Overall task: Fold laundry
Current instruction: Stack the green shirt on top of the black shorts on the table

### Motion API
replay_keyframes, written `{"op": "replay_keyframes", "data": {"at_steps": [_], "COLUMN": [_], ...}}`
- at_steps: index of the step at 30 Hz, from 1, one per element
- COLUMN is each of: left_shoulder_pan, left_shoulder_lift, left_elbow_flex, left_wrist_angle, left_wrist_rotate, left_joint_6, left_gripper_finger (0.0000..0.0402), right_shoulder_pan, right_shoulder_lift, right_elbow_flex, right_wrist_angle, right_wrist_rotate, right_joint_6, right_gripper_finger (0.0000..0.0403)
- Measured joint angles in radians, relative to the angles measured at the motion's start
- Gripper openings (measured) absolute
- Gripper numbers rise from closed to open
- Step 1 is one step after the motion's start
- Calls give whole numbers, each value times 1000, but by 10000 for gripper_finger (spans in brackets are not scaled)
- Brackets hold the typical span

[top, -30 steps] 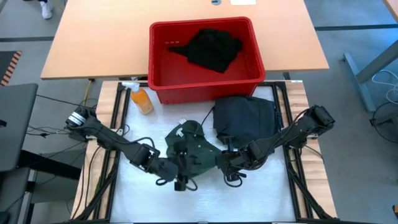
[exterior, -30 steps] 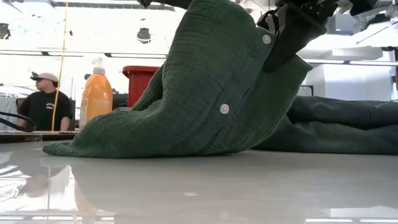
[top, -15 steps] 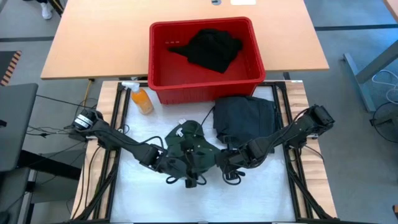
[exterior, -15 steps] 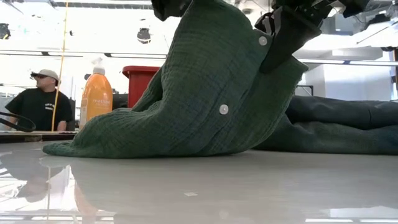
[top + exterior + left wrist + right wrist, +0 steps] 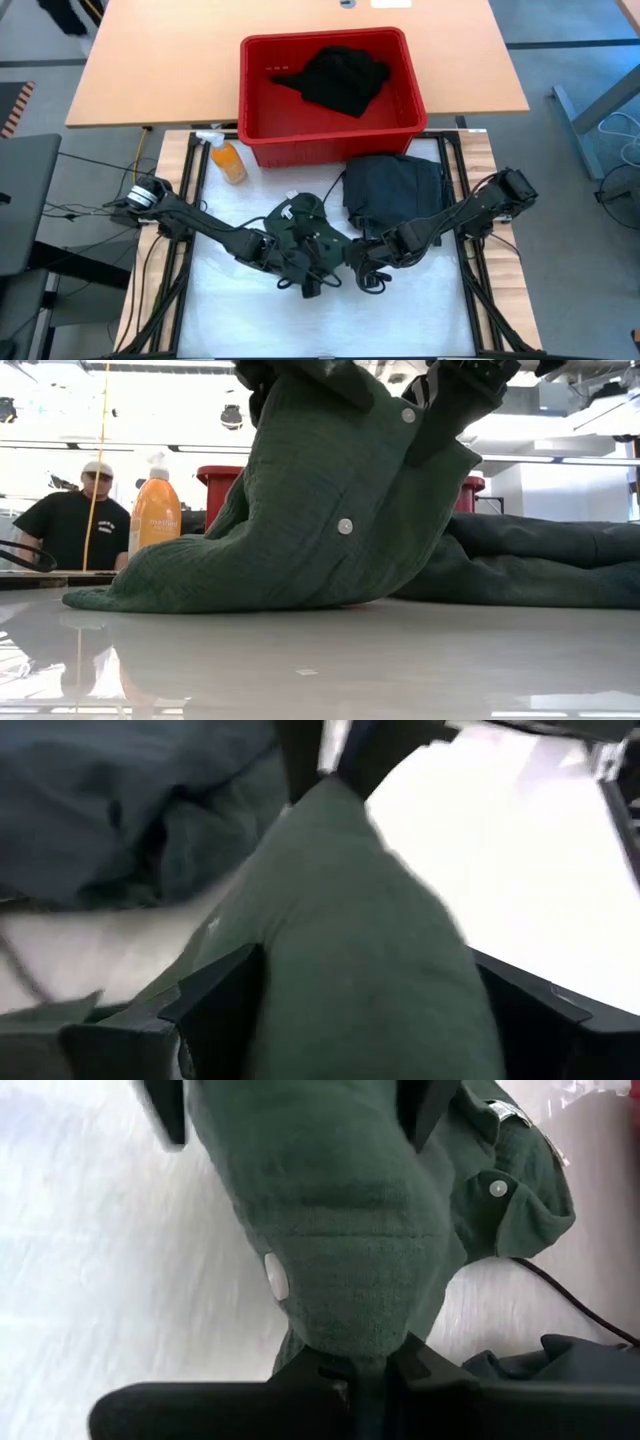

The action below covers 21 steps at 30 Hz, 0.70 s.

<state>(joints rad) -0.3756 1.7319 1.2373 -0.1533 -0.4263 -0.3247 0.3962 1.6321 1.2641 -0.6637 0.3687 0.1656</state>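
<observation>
White tabletop (image 5: 230, 300) (glossy): right tool (image 5: 365, 1365) pinches green shirt (image 5: 320, 510), left tool (image 5: 350, 1010) wide

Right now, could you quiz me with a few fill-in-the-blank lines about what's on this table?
The right pincer is shut on the ___ shirt.
The basket is colored ___.
Black cloth lies ___ the basket.
The orange bottle stands on the basket's ___ side, seen from above.

Missing words: green; red; inside; left
</observation>
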Motion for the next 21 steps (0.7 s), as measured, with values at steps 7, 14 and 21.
{"op": "replay_keyframes", "data": {"at_steps": [7, 14, 21], "left_shoulder_pan": [0, 0, 0], "left_shoulder_lift": [9, 9, 9], "left_elbow_flex": [2, 2, 2], "left_wrist_angle": [-56, -80, -83], "left_wrist_rotate": [-69, -67, -68], "left_joint_6": [-81, -99, -106], "left_gripper_finger": [248, 60, 15], "right_shoulder_pan": [0, 3, 31], "right_shoulder_lift": [0, 0, 0], "right_elbow_flex": [9, 9, 9], "right_wrist_angle": [-20, -22, -80], "right_wrist_rotate": [0, 6, 31], "right_joint_6": [-16, -9, -13], "right_gripper_finger": [32, 47, 113]}}
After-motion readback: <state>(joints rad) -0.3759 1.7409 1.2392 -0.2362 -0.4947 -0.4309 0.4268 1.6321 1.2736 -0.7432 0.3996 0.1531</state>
